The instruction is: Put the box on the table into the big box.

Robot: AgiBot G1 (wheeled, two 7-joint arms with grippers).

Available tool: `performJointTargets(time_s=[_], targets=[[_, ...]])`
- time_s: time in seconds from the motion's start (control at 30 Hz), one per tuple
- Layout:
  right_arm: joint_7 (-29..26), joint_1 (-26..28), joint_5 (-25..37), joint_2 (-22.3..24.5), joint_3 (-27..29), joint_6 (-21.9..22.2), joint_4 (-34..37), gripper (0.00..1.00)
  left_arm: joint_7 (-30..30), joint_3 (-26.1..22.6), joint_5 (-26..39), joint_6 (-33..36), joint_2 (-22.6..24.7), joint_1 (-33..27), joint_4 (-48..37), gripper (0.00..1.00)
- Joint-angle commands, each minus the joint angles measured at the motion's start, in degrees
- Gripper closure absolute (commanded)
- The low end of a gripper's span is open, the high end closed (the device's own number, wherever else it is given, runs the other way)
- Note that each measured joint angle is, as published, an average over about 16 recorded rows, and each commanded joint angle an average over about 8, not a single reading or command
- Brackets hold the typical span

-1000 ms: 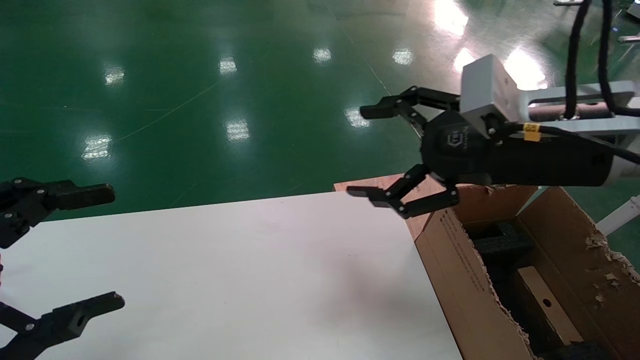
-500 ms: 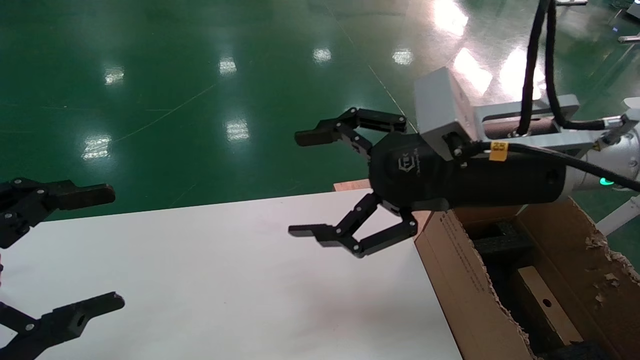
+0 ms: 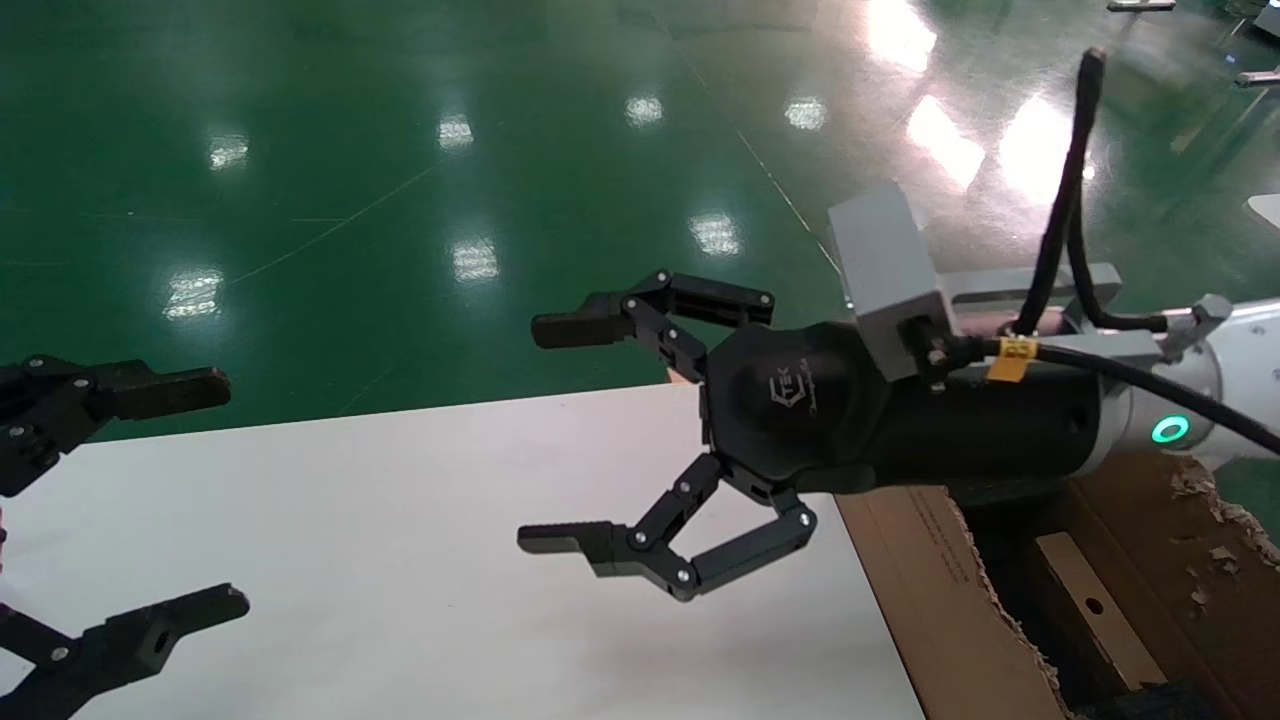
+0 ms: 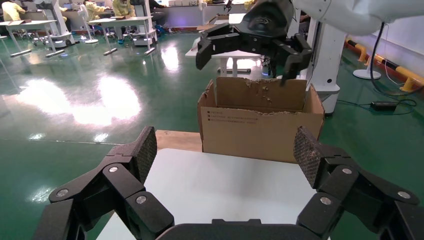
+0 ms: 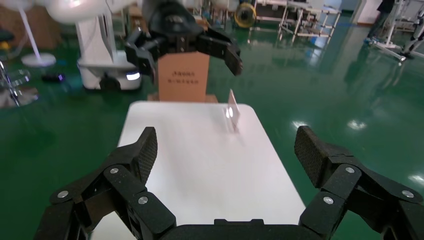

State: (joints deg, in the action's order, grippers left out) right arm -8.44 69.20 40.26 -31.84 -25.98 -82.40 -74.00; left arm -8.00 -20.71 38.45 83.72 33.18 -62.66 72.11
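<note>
Above the table [image 3: 400, 520], right gripper [image 3: 560, 430] spread wide, empty

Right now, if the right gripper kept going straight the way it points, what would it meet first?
Probably the left gripper. The open black right gripper points level across the white rectangular table, and its wrist view shows the left one directly ahead past the far end. Depth is unclear.

The right gripper [image 3: 545, 430] reaches in from the right on a nearly level forearm, its two black fingers spread wide with nothing between them. The left gripper [image 3: 225, 490] sits at the left edge, fingers also spread wide and empty; most of its arm is out of view, so its pose is unclear.
</note>
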Motion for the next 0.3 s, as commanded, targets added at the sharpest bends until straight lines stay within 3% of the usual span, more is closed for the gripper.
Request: performJointTargets(time_s=[0.03,0.3], targets=[[-0.97,-3.20,0.67,-1.34,4.18,-1.39,0.17,0.00,0.00,0.00,0.00,0.00,0.00,0.00,0.00,0.00],[-2.71,-9.89,2.01,-3.99,12.89,-4.08,0.56,0.00,0.00,0.00,-0.01,-0.01,0.00,0.01,-0.01,0.00]])
